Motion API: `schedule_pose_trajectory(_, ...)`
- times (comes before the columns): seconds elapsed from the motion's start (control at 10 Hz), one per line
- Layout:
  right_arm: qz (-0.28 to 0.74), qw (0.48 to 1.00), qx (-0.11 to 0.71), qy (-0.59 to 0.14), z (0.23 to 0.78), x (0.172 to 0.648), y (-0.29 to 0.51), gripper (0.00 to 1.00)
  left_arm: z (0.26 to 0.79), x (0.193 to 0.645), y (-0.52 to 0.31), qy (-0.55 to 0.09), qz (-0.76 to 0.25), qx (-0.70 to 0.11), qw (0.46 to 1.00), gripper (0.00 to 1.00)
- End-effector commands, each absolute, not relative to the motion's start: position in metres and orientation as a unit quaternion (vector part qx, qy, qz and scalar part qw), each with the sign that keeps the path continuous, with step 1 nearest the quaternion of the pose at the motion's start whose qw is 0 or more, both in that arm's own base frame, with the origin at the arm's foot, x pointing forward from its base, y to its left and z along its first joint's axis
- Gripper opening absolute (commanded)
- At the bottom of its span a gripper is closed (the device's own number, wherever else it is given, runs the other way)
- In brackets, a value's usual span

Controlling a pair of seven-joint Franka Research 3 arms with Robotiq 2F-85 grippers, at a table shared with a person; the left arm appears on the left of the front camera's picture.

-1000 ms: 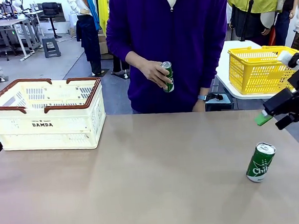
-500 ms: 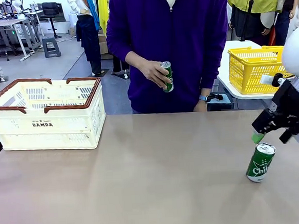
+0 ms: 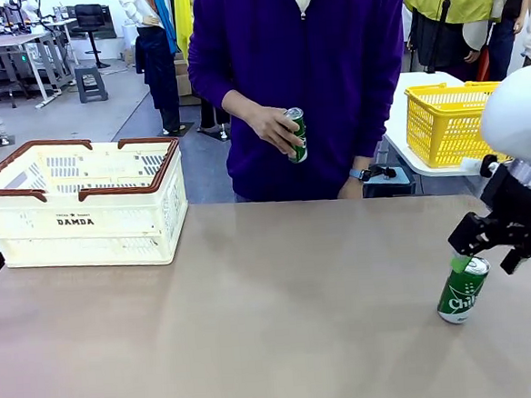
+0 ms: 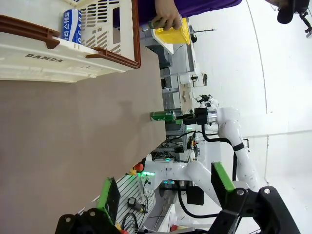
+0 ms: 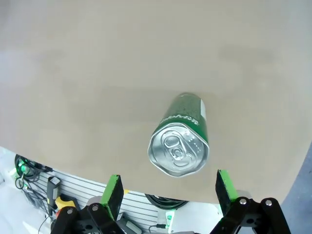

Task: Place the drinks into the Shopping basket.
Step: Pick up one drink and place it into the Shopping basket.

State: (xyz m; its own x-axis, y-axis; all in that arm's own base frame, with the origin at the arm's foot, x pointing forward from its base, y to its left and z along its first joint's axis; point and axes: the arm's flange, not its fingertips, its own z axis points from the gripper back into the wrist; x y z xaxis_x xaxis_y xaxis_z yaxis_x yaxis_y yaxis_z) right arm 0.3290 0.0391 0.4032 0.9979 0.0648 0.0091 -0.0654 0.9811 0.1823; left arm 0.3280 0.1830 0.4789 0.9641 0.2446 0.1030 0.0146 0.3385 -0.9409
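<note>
Right gripper (image 3: 484, 251) spread wide above upright green aluminium drink can (image 3: 461, 291); risk: off-centre descent clips rim, can tips, rolls away.

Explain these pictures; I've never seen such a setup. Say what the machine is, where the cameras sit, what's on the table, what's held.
Two white robot arms work at a brown table, facing a person. The front view looks across the table from the robot's side; the other two come from cameras on the wrists, looking along each gripper's fingers. On the table stand a cream basket with a blue-and-white can inside, and a green can. The right gripper hangs open just above that can, not gripping it. The left gripper is open and empty. The person's hand holds a second green can.
</note>
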Motion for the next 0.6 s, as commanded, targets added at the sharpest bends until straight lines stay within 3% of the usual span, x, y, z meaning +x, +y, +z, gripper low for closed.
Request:
schedule_pose_trajectory(0.0,0.033,0.996,0.076,0.014,0.379,0.329,0.043,1.00,0.482,0.327,0.182,-0.116,0.073,-0.580,0.803,1.00)
schedule_pose_trajectory(0.5,0.024,0.996,0.076,0.034,0.357,0.338,0.049,1.00,0.482,0.327,0.182,-0.116,0.073,-0.580,0.803,1.00)
